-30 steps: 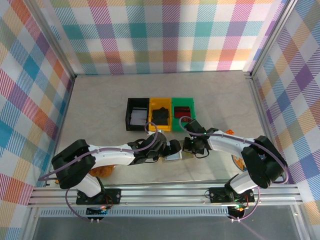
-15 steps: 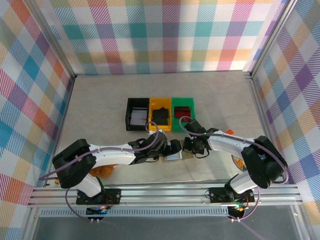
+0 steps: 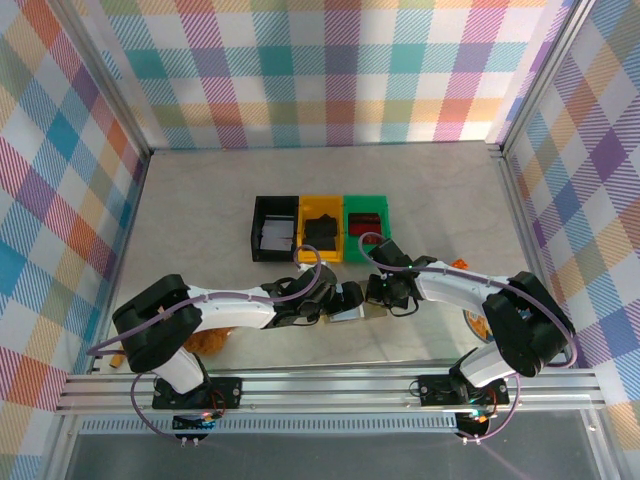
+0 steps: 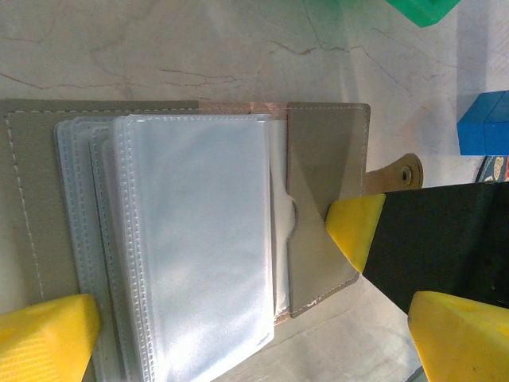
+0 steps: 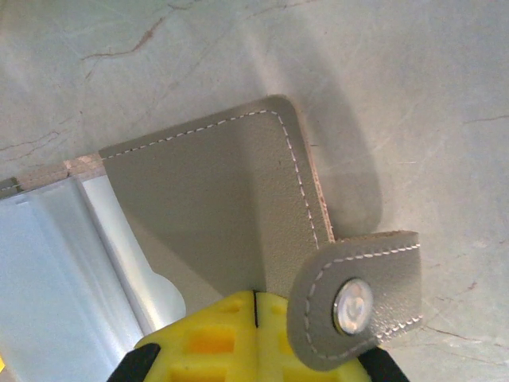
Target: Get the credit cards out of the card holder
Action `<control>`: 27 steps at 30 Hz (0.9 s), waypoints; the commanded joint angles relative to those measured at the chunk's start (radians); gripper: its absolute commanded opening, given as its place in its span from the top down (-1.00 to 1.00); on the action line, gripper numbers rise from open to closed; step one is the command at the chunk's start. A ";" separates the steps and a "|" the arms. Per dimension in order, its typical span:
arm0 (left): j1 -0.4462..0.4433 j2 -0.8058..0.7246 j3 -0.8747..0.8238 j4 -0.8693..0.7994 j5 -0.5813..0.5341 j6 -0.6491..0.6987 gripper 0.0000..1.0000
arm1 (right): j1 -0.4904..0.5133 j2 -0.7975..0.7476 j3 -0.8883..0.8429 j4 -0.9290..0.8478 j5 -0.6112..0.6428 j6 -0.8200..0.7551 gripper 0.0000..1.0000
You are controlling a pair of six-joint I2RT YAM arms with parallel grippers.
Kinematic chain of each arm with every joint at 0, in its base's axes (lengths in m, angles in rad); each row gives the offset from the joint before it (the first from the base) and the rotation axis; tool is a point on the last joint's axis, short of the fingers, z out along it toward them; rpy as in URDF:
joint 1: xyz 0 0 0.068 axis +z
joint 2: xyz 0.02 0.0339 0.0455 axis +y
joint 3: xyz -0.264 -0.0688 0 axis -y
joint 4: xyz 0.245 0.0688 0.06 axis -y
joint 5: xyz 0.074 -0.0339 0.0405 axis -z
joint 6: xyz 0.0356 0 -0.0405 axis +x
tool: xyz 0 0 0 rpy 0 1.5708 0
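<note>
The card holder lies open on the marbled surface between the arms. It is soft stitched grey leatherette with a stack of limp, slick clear sleeves, a notched pocket and a snap tab. The right pincer, tips together, meets the pocket panel's edge. The left pincer hangs spread wide over the sleeves. The credit cards are probably stiff, thin and light, best pinched by an edge at the notch; where they sit is unclear.

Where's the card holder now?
The card holder lies open at front centre of the top view, between the left gripper and right gripper, which pinches its tab-side panel.
</note>
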 commanded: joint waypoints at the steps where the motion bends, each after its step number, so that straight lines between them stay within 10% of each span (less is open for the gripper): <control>1: -0.015 0.020 0.033 0.027 0.023 -0.001 -0.99 | 0.009 0.007 -0.016 -0.063 -0.031 0.005 1.00; 27: -0.017 0.037 0.090 0.037 0.039 -0.001 -0.99 | 0.010 0.012 -0.032 -0.043 -0.035 0.011 1.00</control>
